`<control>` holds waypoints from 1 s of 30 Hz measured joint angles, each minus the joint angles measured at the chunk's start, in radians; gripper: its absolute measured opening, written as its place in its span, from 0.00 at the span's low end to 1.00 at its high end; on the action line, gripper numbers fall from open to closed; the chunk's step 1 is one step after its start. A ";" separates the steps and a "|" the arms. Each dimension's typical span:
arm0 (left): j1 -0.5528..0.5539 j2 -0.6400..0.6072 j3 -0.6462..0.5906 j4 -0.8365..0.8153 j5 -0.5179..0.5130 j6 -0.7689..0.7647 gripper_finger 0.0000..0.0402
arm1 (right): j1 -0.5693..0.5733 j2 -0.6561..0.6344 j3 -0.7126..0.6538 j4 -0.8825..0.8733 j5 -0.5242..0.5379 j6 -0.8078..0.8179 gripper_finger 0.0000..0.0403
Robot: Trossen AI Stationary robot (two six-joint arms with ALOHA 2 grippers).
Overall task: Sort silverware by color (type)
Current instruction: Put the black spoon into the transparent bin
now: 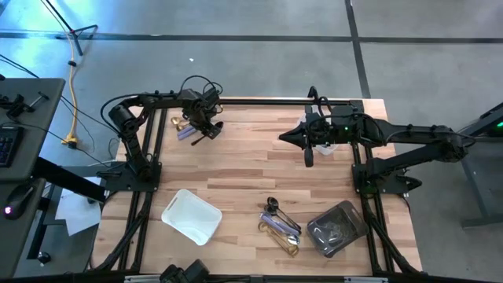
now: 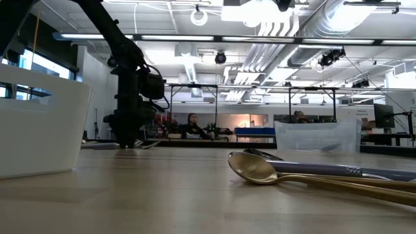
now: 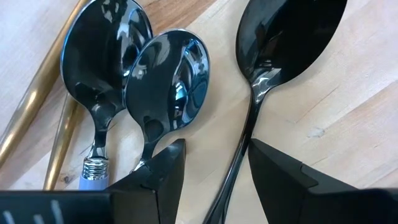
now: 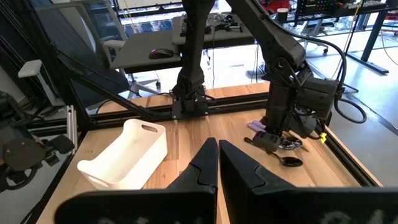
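At the table's far left lies a small group of silverware: two shiny spoons [image 3: 106, 62] [image 3: 168, 81] with lilac handles, two gold handles [image 3: 37, 106] and a black spoon [image 3: 286, 37] flat on the wood. My left gripper [image 3: 217, 180] points straight down over them [image 1: 203, 132], open. Its fingers stand on either side of the black spoon's thin neck [image 3: 244, 155], and no touch shows. My right gripper [image 1: 287, 137] hangs shut above the table's far middle, holding nothing [image 4: 217, 168].
A white tray [image 1: 191, 216] stands near the front left. More spoons, gold and lilac-handled [image 1: 280, 226], lie near the front middle beside a clear tray [image 1: 338, 228] with dark pieces in it. Bare wood lies between the two arms.
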 joint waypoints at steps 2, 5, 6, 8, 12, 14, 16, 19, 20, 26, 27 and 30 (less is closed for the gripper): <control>0.000 0.000 0.000 0.000 0.000 0.000 0.42 | 0.000 0.000 0.000 0.000 0.000 0.000 0.00; 0.000 0.000 -0.001 0.000 0.001 0.000 0.42 | 0.000 0.000 0.000 0.000 0.000 0.000 0.00; 0.000 0.000 -0.001 0.000 0.001 0.000 0.42 | 0.000 0.000 0.000 0.000 0.000 0.000 0.00; 0.000 0.000 -0.001 0.000 0.001 0.000 0.42 | 0.000 0.000 0.000 0.000 0.000 0.000 0.00; 0.000 0.000 -0.001 0.000 0.001 0.000 0.42 | 0.000 0.000 0.000 0.000 0.000 0.000 0.00; 0.000 0.000 -0.001 -0.001 0.001 0.000 0.42 | 0.000 0.000 0.000 0.000 0.000 0.000 0.00; 0.000 0.000 -0.001 -0.001 0.001 0.000 0.42 | 0.000 0.000 0.000 0.000 0.000 0.000 0.00; 0.000 0.000 -0.001 -0.001 0.002 0.000 0.42 | 0.000 0.000 0.000 0.000 0.000 0.011 0.00; 0.000 0.000 -0.001 -0.001 0.002 0.000 0.42 | 0.000 0.000 0.000 0.000 0.000 0.014 0.00; 0.000 0.000 -0.001 -0.002 0.002 0.000 0.42 | 0.000 0.000 0.000 0.000 0.000 0.019 0.00; 0.000 0.000 -0.001 -0.002 0.002 0.000 0.42 | 0.000 0.000 0.000 0.000 0.000 0.019 0.00; 0.000 0.000 -0.001 -0.002 0.002 0.000 0.42 | 0.000 0.000 0.000 0.000 0.000 0.018 0.00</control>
